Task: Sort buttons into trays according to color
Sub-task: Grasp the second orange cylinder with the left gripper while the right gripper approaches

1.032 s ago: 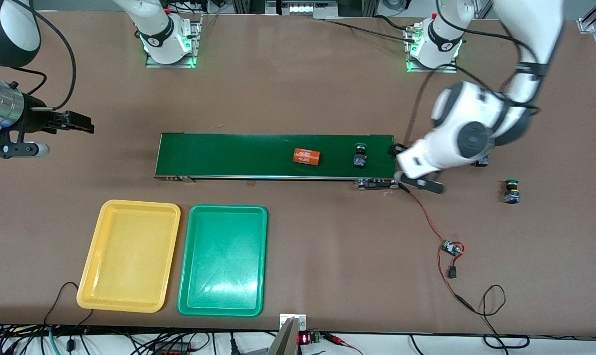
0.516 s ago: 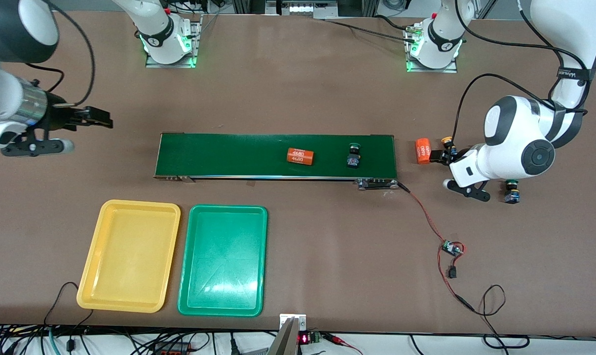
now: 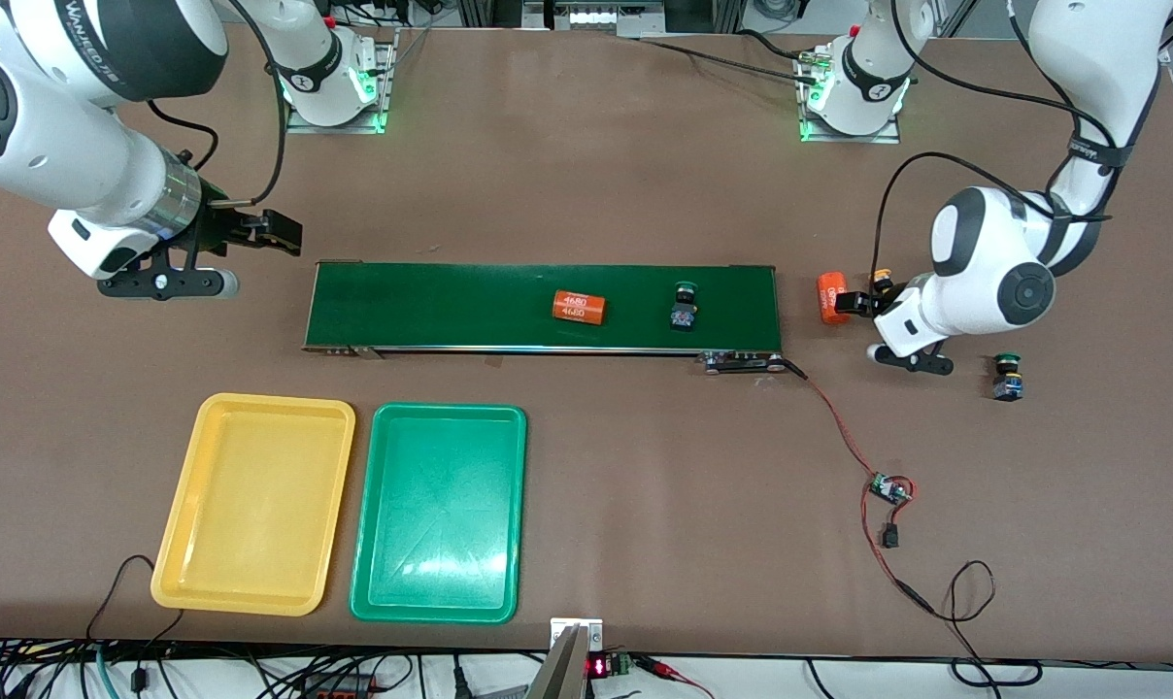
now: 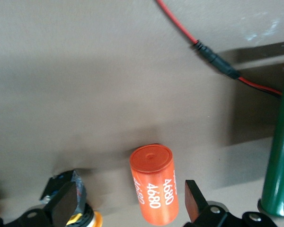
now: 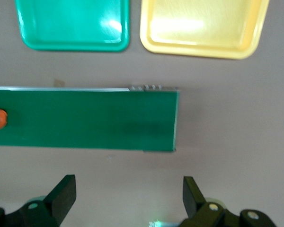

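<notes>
Brown surface (image 3: 586, 146), front view: conveyor belt (image 3: 451, 306) carries an orange cylinder (image 3: 579, 308) and a green button (image 3: 684, 306); yellow tray (image 3: 193, 505) and green tray (image 3: 373, 544) near the camera-side edge. Left wrist view: left end effector (image 4: 128, 208) spread around a second cylinder (image 4: 154, 183), a yellow button (image 4: 87, 218) beside one finger. Right wrist view: right end effector (image 5: 128, 196) spread above the belt's end.

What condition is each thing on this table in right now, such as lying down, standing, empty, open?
Yellow tray: empty.
Green tray: empty.
Green button on the belt: lying on its side.
Green button on the table: lying on its side, untouched.
Orange cylinder on the belt: lying on its side.
Orange cylinder off the belt: lying between open fingers.
Left gripper: open.
Right gripper: open, holding nothing.
</notes>
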